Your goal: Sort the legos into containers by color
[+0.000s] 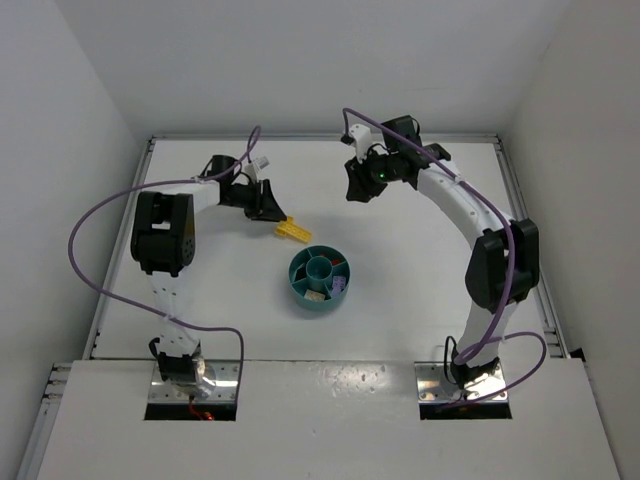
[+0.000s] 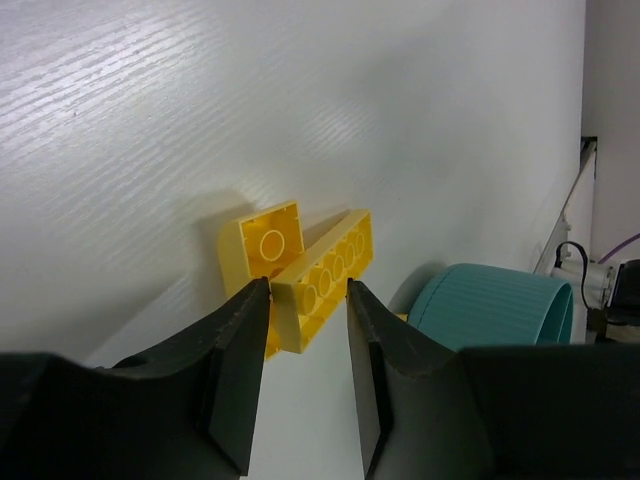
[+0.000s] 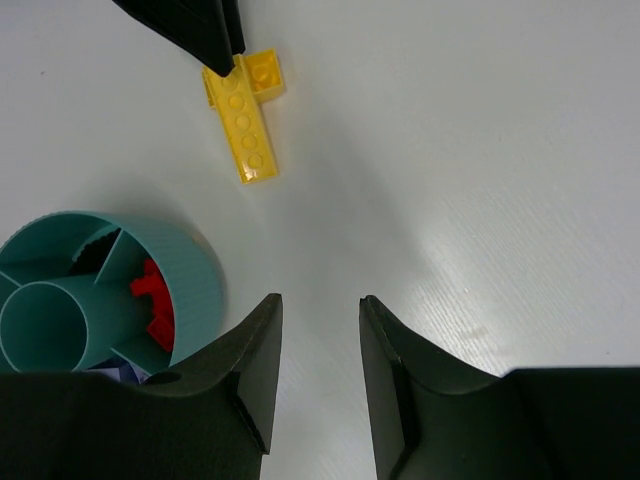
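Two yellow legos lie together on the white table: a long one (image 1: 292,230) (image 2: 325,275) (image 3: 247,130) and a short square one (image 2: 268,240) (image 3: 265,70). My left gripper (image 1: 268,210) (image 2: 308,290) is open, its jaws either side of the long brick's near end; the left fingertip touches it and the right one stands clear. The teal dish (image 1: 296,280) (image 2: 490,305) (image 3: 195,290) stands just beyond, holding red legos (image 3: 155,300), a purple lego (image 1: 338,285) and a beige lego (image 1: 316,296). My right gripper (image 1: 358,190) (image 3: 320,305) is open and empty, above the table.
The white enclosure walls ring the table. Purple cables loop from both arms. The left arm's fingers (image 3: 195,25) show at the top of the right wrist view, over the yellow bricks.
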Robot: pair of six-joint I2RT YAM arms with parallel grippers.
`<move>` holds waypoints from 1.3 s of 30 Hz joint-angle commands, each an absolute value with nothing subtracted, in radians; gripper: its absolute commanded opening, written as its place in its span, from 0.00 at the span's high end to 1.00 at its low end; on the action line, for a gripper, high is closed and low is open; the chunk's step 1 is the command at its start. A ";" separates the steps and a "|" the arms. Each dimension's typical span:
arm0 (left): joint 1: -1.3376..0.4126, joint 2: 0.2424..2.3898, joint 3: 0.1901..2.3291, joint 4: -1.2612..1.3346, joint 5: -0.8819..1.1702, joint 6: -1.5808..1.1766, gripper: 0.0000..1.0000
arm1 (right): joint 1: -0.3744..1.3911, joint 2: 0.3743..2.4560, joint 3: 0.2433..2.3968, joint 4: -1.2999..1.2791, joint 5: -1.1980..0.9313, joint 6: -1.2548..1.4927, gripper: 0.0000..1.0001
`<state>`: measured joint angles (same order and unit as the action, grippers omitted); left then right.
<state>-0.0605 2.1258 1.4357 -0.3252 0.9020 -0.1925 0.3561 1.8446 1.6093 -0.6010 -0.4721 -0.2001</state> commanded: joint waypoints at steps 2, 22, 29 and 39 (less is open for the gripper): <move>-0.064 2.143 1.456 -0.302 0.931 -0.189 0.58 | 0.362 1.795 1.600 -0.574 -0.468 -0.212 0.63; -0.083 2.171 1.427 -0.293 0.931 -0.189 0.68 | 0.362 1.804 1.609 -0.574 -0.459 -0.221 0.63; -0.083 2.149 1.427 -0.293 0.949 -0.179 0.87 | 0.362 1.804 1.609 -0.574 -0.459 -0.221 0.63; -0.060 1.977 1.456 -0.293 0.930 -0.170 0.94 | 0.362 1.804 1.609 -0.574 -0.468 -0.221 0.63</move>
<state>-0.0673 2.0892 1.4334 -0.3130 0.9215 -0.1879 0.3561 1.8412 1.6009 -0.6018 -0.4702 -0.2104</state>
